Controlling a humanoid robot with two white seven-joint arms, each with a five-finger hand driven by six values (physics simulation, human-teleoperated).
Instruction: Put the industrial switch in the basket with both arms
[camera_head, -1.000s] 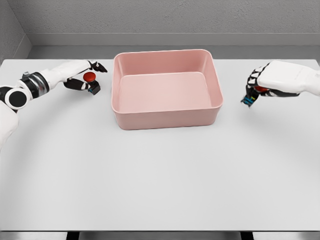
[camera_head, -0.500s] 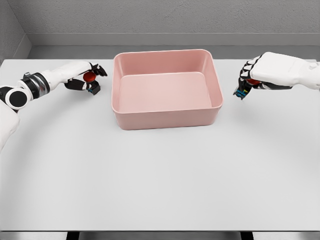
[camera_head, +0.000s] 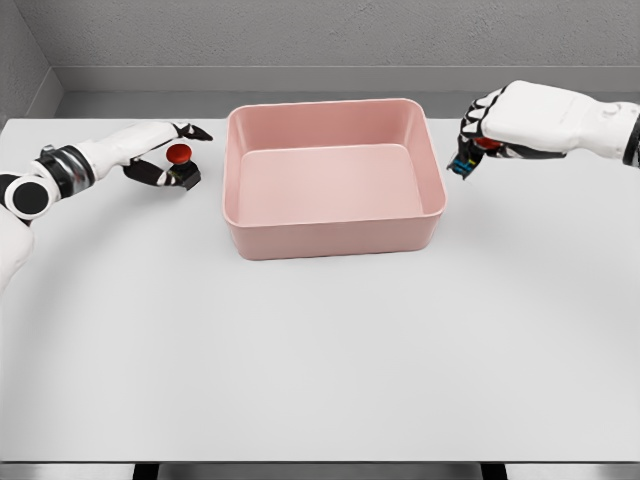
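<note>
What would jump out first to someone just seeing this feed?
The pink basket at the middle of the white table, with nothing in it. Then the right hand just right of the basket, gripping a switch, and the left hand on the far left around a red-topped switch.

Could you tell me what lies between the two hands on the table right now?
In the head view, the pink basket sits between the left hand and the right hand. Its inside looks empty; each hand has a red-buttoned switch at it.
</note>
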